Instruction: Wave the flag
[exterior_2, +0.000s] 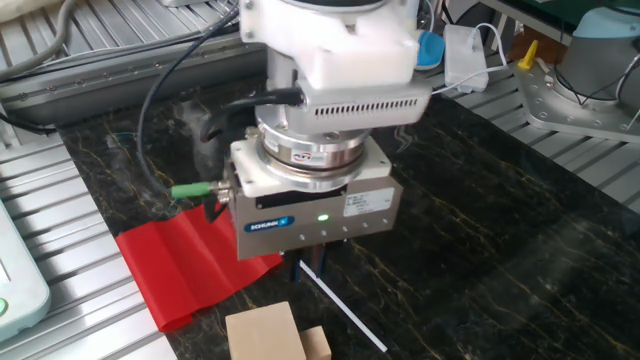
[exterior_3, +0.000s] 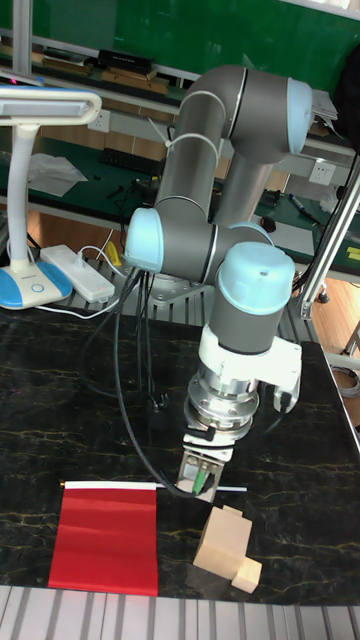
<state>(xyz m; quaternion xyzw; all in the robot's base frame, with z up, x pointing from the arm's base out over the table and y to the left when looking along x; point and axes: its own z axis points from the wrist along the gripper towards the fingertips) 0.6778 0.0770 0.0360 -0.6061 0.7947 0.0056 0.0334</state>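
The flag (exterior_2: 190, 265) is a red cloth lying flat on the dark marble table, its thin white stick (exterior_2: 345, 315) running out toward the front right. In the tall fixed view the flag (exterior_3: 105, 540) lies at the front left, and its stick (exterior_3: 110, 486) runs along the cloth's far edge. My gripper (exterior_2: 306, 266) points straight down over the stick, just past the cloth's edge. Its fingers are mostly hidden under its body in the tall fixed view. In the fixed view the gripper (exterior_3: 202, 482) stands over the stick with a gap between its fingers, open.
Pale wooden blocks (exterior_2: 265, 335) sit at the front edge, close beside the stick, and show as a stack of blocks (exterior_3: 225, 545) in the tall fixed view. A desk lamp (exterior_3: 30, 280) and power strip (exterior_3: 78, 272) stand at the back left in the tall fixed view. Ribbed metal rails (exterior_2: 60, 270) border the table's left side.
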